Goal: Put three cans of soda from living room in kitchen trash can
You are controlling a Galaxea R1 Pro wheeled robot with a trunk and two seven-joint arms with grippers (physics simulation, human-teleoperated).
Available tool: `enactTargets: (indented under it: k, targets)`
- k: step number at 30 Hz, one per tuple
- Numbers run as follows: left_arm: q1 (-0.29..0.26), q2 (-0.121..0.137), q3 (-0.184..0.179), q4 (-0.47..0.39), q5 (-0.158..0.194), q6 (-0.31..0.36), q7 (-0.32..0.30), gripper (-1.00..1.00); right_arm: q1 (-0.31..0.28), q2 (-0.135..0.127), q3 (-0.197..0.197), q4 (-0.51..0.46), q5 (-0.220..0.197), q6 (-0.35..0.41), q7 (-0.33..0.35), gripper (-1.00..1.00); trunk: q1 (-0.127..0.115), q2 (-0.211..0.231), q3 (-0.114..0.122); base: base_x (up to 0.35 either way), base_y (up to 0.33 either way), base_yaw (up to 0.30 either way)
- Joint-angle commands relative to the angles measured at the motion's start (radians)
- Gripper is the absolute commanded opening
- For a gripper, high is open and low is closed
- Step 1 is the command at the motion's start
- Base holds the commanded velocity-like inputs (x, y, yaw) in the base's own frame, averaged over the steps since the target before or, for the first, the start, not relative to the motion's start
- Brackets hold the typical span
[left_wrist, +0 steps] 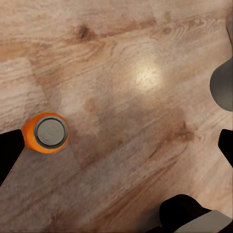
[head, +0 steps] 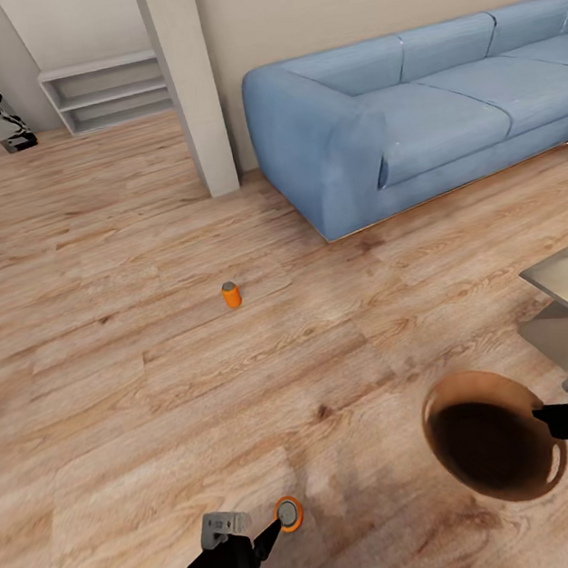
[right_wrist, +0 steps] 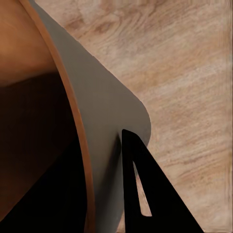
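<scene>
Soda cans were in two spots: one orange can (head: 231,294) stood alone on the wood floor (head: 105,367), well apart from you. Your left gripper (head: 278,523) had its jaws spread, and a second orange can (head: 288,513) seemed to touch one finger. Your right gripper (head: 536,415) pinched the trash can (head: 491,434) by its rim, near the coffee table.
</scene>
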Motion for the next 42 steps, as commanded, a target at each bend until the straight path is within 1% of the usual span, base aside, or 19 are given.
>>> enactTargets:
  k: [1,5,8,18,21,27,31,40,41,42]
  targets:
    - [0.000,0.000,0.000,0.002,0.000,0.000,0.001,1.00,-0.001,0.002,0.001,0.000,0.001,0.005,-0.006,-1.00,0.000,0.000,0.000,0.000,0.000,0.000]
    - [0.000,0.001,0.002,0.002,0.001,0.000,0.000,1.00,-0.001,0.002,0.000,-0.002,0.041,0.001,-0.004,-1.00,0.000,0.000,0.000,0.000,0.000,0.000]
    - [0.000,0.006,0.017,0.008,0.003,0.001,0.001,1.00,-0.001,0.009,-0.014,-0.004,0.058,0.005,-0.001,-1.00,0.000,0.000,0.000,0.000,0.000,0.000]
    - [0.000,0.010,0.073,0.012,0.001,0.011,-0.003,1.00,-0.001,0.014,-0.071,-0.007,0.095,0.018,0.008,-1.00,0.000,0.000,0.000,0.000,0.000,0.000]
    - [0.000,0.010,0.090,0.011,-0.001,0.011,-0.003,1.00,-0.001,0.015,-0.079,-0.008,0.108,0.018,0.008,-1.00,0.000,0.000,0.000,0.000,0.000,0.000]
    - [0.000,0.009,0.124,0.011,-0.002,0.012,-0.003,1.00,-0.001,0.015,-0.112,-0.009,0.123,0.019,0.008,-1.00,0.000,0.000,0.000,0.000,0.000,0.000]
    - [0.000,0.007,0.145,0.011,-0.001,0.010,-0.003,1.00,-0.001,0.015,-0.118,-0.010,0.137,0.026,0.008,-1.00,0.000,0.000,0.003,0.000,0.000,0.000]
    - [0.000,0.007,0.145,0.011,-0.002,0.009,-0.003,1.00,-0.001,0.014,-0.120,-0.010,0.147,0.058,0.008,-1.00,0.000,0.000,0.012,0.000,0.000,0.000]
    - [0.000,0.008,0.145,0.011,-0.002,0.009,-0.004,1.00,-0.001,0.014,-0.120,-0.010,-0.013,0.065,0.008,-1.00,0.000,0.000,0.013,0.000,0.000,0.000]
    - [0.000,0.008,0.144,0.011,-0.002,0.009,-0.003,1.00,-0.001,0.014,-0.120,-0.010,-0.013,0.066,0.008,-1.00,0.000,0.000,0.013,0.000,0.000,0.000]
